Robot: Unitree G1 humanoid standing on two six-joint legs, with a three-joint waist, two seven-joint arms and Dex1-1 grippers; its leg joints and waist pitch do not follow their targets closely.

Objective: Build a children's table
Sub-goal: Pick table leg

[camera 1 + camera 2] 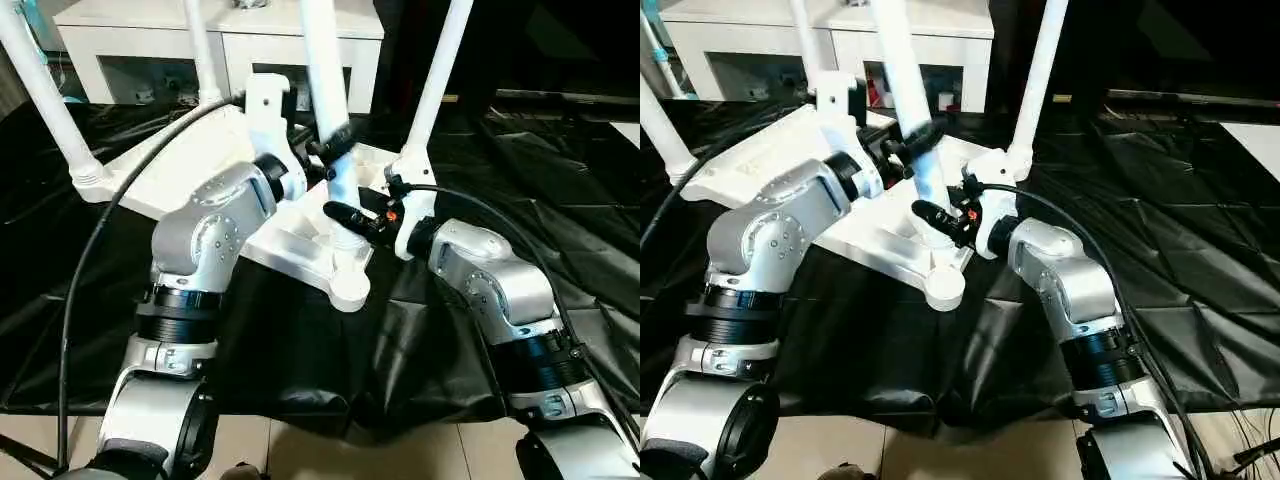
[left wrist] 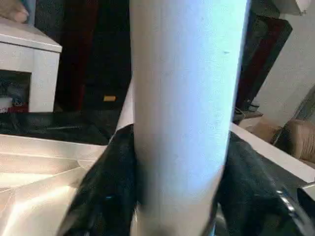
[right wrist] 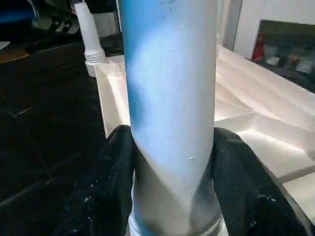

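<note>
The children's table lies upside down on black cloth, its white top (image 1: 750, 165) ribbed side up. Three white legs (image 1: 45, 110) (image 1: 200, 50) (image 1: 435, 80) stand in corner sockets. A fourth leg (image 1: 322, 60) rises, slightly tilted, from the near corner socket. My left gripper (image 1: 330, 145) is shut on this leg partway up, its black fingers (image 2: 108, 187) pressing both sides of the tube. Lower down, just above the socket, my right gripper (image 1: 350, 215) is shut on the same leg, with its fingers (image 3: 115, 172) hugging the tube.
Black cloth (image 1: 560, 180) covers the work surface all around and hangs over the near edge above a tiled floor (image 1: 300, 450). A white cabinet (image 1: 220, 40) stands behind the table top. Black cables (image 1: 90, 260) loop along both forearms.
</note>
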